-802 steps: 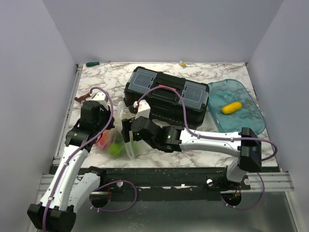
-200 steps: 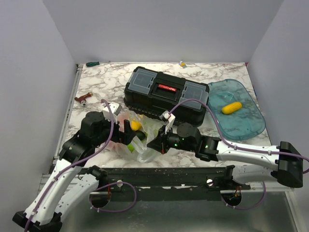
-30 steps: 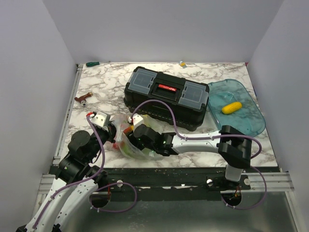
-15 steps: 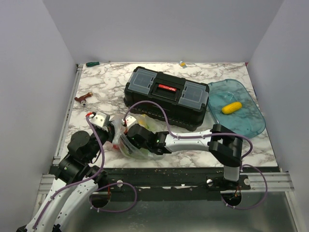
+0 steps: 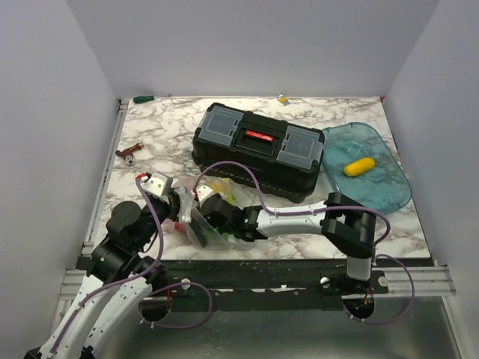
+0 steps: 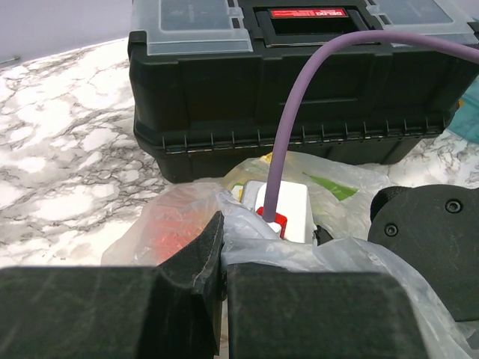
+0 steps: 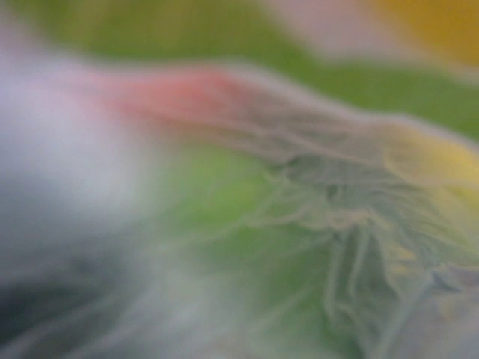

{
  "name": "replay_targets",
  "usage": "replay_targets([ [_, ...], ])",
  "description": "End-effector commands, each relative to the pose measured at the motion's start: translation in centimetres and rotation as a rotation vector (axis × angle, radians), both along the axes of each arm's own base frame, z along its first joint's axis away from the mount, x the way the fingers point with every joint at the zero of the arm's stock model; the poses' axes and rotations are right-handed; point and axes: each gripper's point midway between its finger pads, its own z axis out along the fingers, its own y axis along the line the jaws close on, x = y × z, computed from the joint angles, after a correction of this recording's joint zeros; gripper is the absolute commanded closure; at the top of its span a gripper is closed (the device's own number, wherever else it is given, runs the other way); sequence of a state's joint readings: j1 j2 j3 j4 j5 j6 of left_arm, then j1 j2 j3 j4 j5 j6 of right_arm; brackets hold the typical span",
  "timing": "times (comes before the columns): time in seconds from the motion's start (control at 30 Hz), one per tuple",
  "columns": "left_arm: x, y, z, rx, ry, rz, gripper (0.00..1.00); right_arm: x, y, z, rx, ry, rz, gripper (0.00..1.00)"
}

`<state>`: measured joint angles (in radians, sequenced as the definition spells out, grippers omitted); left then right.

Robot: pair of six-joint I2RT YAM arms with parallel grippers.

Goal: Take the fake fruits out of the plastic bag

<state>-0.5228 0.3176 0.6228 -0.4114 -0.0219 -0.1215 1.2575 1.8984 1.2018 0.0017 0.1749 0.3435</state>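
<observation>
Clear plastic bag (image 5: 212, 228) of fake fruits (image 5: 217, 185), pinched by the left gripper (image 6: 217, 250), with the right gripper (image 5: 198, 226) buried in its mouth.

Bag lying near the front edge of the marble table (image 5: 161, 127), just in front of the black toolbox (image 5: 258, 149). Left fingers (image 6: 187, 262) pressed flat together on a fold of the film, nothing else between them. Right tool lost among crinkled film from above and blurred at close range in its own wrist view: wide open, but cannot tell whether on a fruit. Inside the bag: a red fruit (image 6: 168, 228) beside the pinched fold, something yellow toward the toolbox, green hard against the right wrist camera. Well apart at the right, in the blue tray (image 5: 389, 191): one yellow fruit (image 5: 359, 166).
</observation>
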Motion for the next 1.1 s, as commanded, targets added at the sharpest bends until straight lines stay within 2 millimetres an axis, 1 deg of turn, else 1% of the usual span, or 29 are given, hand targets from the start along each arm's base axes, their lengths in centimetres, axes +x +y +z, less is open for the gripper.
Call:
replay_targets([
  [0.0,-0.1,-0.7,1.6,-0.033,-0.031,-0.037,1.00,-0.6,-1.0,-2.9,-0.072,0.015,-0.006,0.06],
  [0.07,-0.2,-0.7,1.7,-0.033,-0.032,-0.038,1.00,0.2,-0.5,-2.8,-0.047,-0.018,-0.036,0.06],
  [0.13,-0.2,-0.7,1.7,-0.033,-0.032,-0.037,1.00,0.9,-0.2,-2.8,-0.041,-0.036,-0.071,0.08],
  [0.2,-0.2,-0.7,1.6,-0.034,-0.031,-0.039,1.00,1.5,0.1,-2.3,-0.020,-0.050,-0.101,0.09],
  [0.27,-0.2,-0.7,1.6,-0.034,-0.031,-0.039,1.00,1.9,0.3,-1.6,0.010,-0.068,-0.126,0.13],
  [0.4,-0.2,-0.7,1.6,-0.034,-0.030,-0.039,1.00,2.4,-0.1,-0.3,0.050,-0.094,-0.155,0.27],
  [0.47,-0.3,-0.7,1.6,-0.034,-0.030,-0.041,1.00,2.4,-0.2,0.6,0.077,-0.103,-0.160,0.39],
  [0.53,-0.3,-0.7,1.5,-0.033,-0.029,-0.039,1.00,2.4,-0.4,1.6,0.105,-0.109,-0.167,0.47],
  [0.6,-0.2,-0.6,1.5,-0.033,-0.030,-0.037,1.00,2.4,-0.7,2.6,0.131,-0.112,-0.176,0.51],
  [0.77,-0.2,-0.6,1.6,-0.034,-0.031,-0.037,1.00,2.9,-1.4,5.7,0.204,-0.147,-0.218,0.56],
  [0.9,-0.2,-0.8,1.5,-0.034,-0.027,-0.042,1.00,3.2,-1.7,8.7,0.283,-0.166,-0.242,0.59],
  [1.07,-0.3,-0.9,1.5,-0.035,-0.023,-0.051,1.00,2.8,-1.8,11.9,0.371,-0.162,-0.238,0.62],
])
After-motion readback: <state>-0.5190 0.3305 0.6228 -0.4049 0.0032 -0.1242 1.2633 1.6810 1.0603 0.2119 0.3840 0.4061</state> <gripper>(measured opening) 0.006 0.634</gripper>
